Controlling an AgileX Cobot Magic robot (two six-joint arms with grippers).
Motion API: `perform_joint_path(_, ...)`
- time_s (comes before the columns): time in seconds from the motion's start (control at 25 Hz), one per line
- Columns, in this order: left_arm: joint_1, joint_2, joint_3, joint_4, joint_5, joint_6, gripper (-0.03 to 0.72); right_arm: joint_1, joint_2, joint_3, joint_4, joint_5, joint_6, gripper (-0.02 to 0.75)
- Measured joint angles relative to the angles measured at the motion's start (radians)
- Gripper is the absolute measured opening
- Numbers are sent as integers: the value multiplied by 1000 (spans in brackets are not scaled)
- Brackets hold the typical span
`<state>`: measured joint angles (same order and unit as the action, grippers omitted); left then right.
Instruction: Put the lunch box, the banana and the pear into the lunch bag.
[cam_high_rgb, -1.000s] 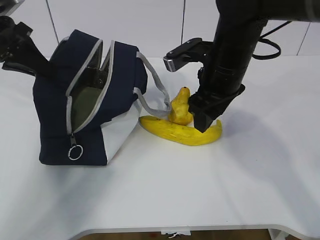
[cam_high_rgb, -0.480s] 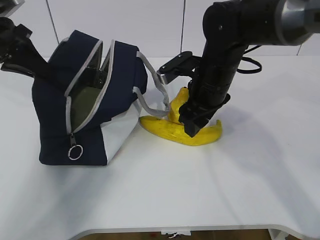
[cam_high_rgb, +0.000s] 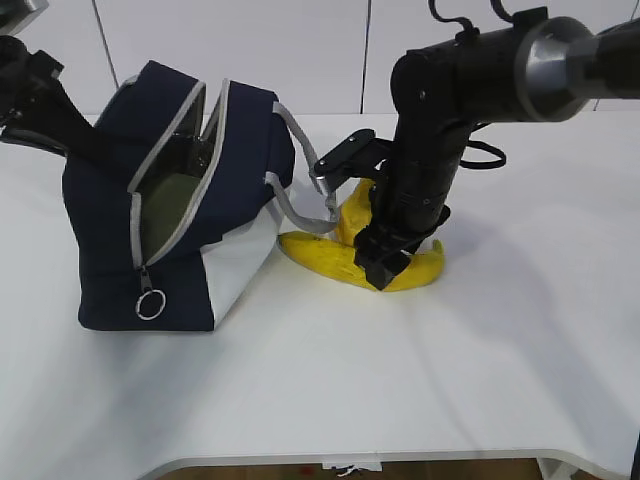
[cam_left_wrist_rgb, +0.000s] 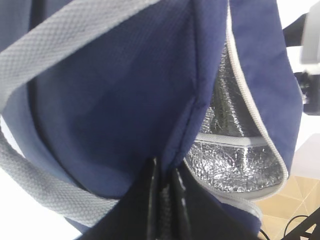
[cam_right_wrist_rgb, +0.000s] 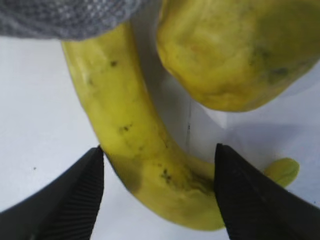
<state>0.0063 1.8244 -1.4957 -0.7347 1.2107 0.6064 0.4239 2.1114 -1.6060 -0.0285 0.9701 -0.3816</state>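
Observation:
The navy lunch bag (cam_high_rgb: 170, 215) stands on the left of the table, unzipped, its silver lining (cam_left_wrist_rgb: 235, 165) showing. My left gripper (cam_left_wrist_rgb: 165, 187) is shut on the bag's upper back edge and holds it tilted open. The yellow banana (cam_high_rgb: 320, 255) lies on the table just right of the bag, with the pear (cam_high_rgb: 352, 215) behind it. My right gripper (cam_high_rgb: 378, 262) is open and straddles the banana (cam_right_wrist_rgb: 135, 135), its fingers on either side near the stem end. The pear (cam_right_wrist_rgb: 225, 50) sits just beyond. The green lunch box is inside the bag.
A grey bag handle (cam_high_rgb: 305, 195) hangs down beside the pear and crosses the top of the right wrist view (cam_right_wrist_rgb: 65, 17). The white table (cam_high_rgb: 400, 380) extends in front and to the right. A ring zipper pull (cam_high_rgb: 150, 303) hangs on the bag's front.
My right gripper has moved down and to the left, lowering over the banana. The bag and my left gripper have stayed put.

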Motion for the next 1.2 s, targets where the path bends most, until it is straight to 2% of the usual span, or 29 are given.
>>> perform_joint_path(1.2,0,0,0,0,0,0,12,0,10,0,20,-23,-112,528)
